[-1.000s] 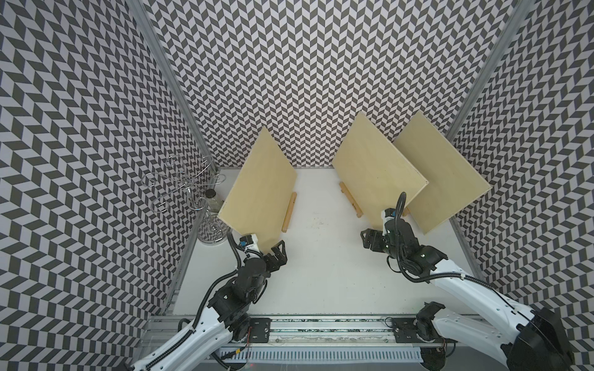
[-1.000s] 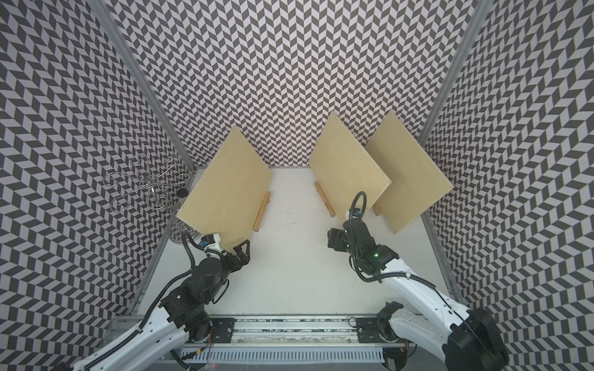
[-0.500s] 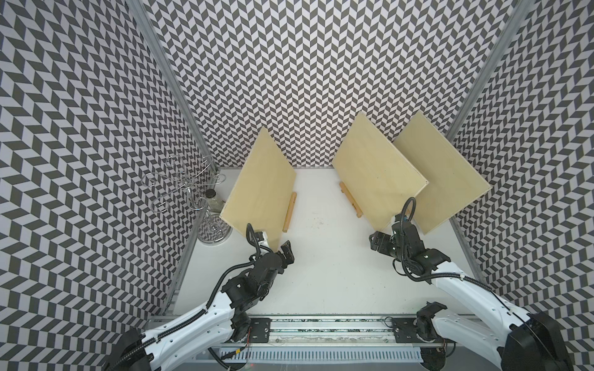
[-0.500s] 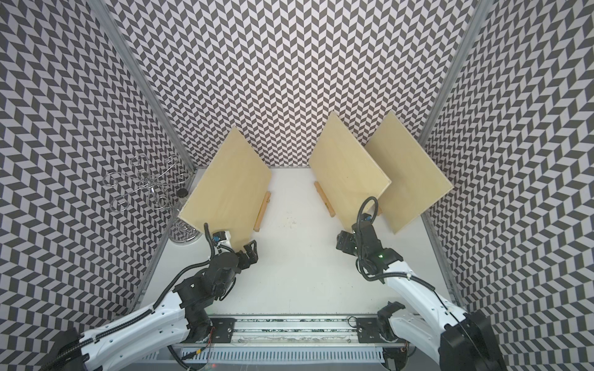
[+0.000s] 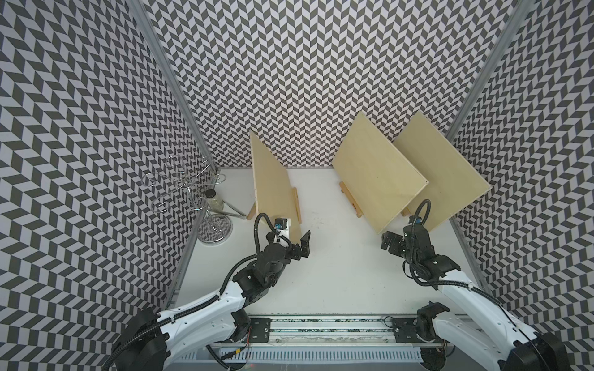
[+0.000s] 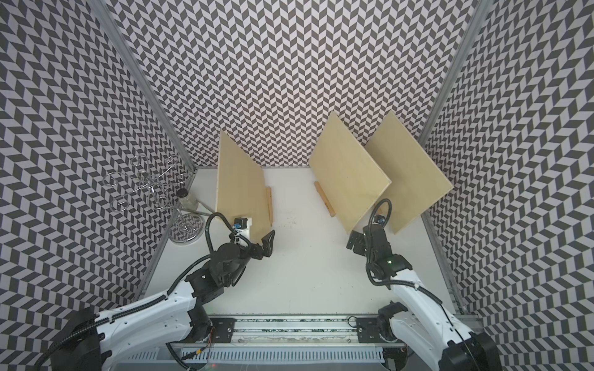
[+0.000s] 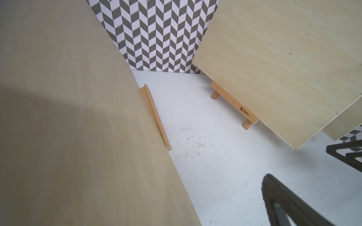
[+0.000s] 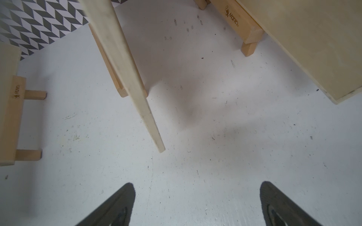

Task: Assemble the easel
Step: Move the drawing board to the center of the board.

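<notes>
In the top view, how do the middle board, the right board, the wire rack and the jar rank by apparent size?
1. Middle board and right board: alike; the right one is partly hidden, so unranked.
2. Wire rack.
3. Jar.

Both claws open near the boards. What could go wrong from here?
1. The left claw is open right at the left board's near corner; a nudge could tip it or slide it off its ledge.
2. The right claw sits by the middle board's low corner, which overhangs its easel; contact might swing it into the right board.
</notes>
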### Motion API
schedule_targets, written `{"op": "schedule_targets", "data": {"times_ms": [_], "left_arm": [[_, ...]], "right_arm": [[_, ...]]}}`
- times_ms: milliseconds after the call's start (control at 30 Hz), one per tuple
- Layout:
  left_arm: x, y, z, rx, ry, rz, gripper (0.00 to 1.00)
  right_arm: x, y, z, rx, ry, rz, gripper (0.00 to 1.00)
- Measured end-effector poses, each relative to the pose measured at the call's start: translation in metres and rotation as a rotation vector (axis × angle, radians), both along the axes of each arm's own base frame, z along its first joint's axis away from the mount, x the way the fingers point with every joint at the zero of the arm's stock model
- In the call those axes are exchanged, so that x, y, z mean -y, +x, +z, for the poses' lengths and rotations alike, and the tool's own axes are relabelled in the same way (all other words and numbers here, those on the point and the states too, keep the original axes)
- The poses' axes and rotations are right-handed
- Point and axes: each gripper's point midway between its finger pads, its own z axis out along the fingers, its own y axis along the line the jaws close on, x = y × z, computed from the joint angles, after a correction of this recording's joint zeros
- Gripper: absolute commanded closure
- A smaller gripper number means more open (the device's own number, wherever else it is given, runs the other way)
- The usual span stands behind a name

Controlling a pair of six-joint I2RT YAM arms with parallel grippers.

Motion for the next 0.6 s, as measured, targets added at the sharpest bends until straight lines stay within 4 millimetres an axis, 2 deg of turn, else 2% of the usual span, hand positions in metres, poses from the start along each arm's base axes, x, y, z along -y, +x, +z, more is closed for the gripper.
{"op": "schedule_targets", "data": {"times_ms": [167,333,433,600], "left_arm": [[-0.003,0.000,0.003,0.003,-0.021,0.014,0.00],[-0.004,-0.009,0.003,-0.015,-0.050,0.011,0.01],[-0.012,-0.017,-0.006,-0.067,-0.059,0.047,0.00],[-0.036,-0.031,-0.028,-0.174,-0.069,0.136,0.00]], "right_arm": [[-0.003,0.003,0.007,0.036,-0.005,0.027,0.01],[-0.006,0.005,0.009,0.049,-0.013,0.055,0.01],[-0.007,0.006,0.010,0.053,-0.015,0.062,0.01],[-0.003,0.007,0.011,0.060,-0.026,0.047,0.01]]}}
